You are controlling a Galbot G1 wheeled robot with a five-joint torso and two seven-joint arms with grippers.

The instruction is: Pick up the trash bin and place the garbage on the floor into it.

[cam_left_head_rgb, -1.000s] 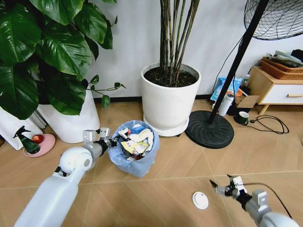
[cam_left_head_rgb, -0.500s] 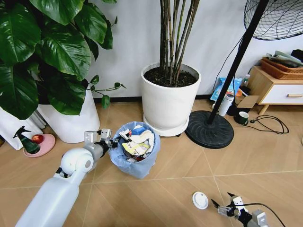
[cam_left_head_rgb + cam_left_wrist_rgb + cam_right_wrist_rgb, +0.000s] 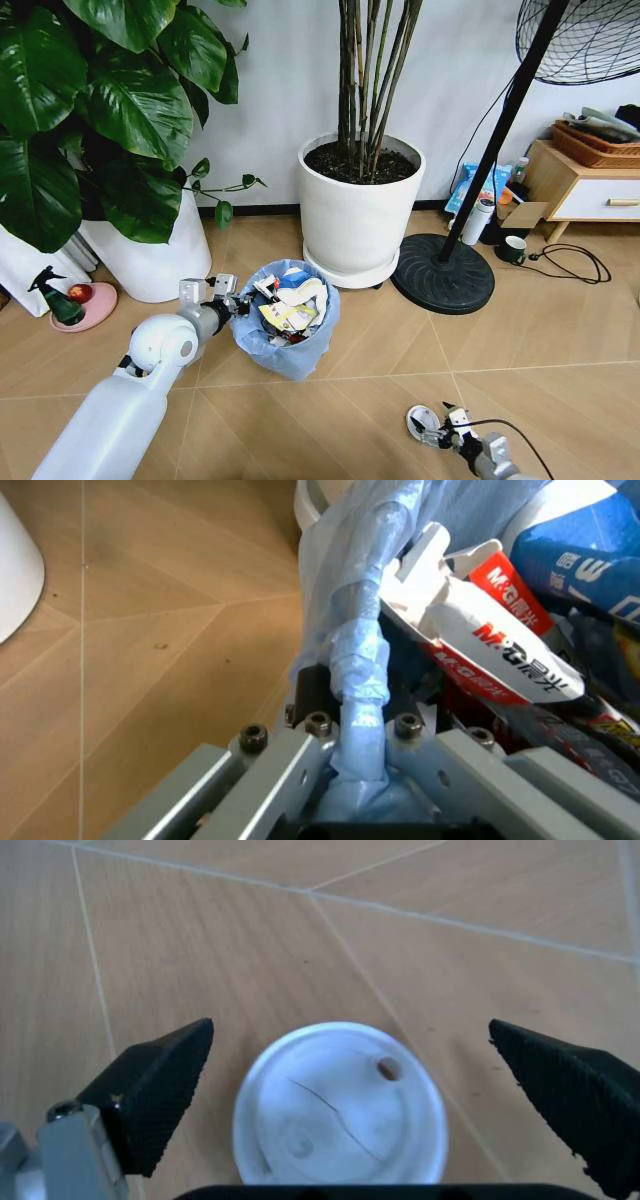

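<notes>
With your left tool (image 3: 232, 300) clamped on the trash bin (image 3: 290, 352) rim at its 9 o'clock, lower the wide-open right tool (image 3: 350, 1087) squarely over the white lid (image 3: 340, 1114) on the floor (image 3: 560, 330) before closing.

Herringbone floor (image 3: 560, 330) — white lid (image 3: 340, 1114), bin (image 3: 290, 345)

A home: potted plants (image 3: 360, 200), standing fan (image 3: 470, 190), sideboard (image 3: 585, 185).
</notes>
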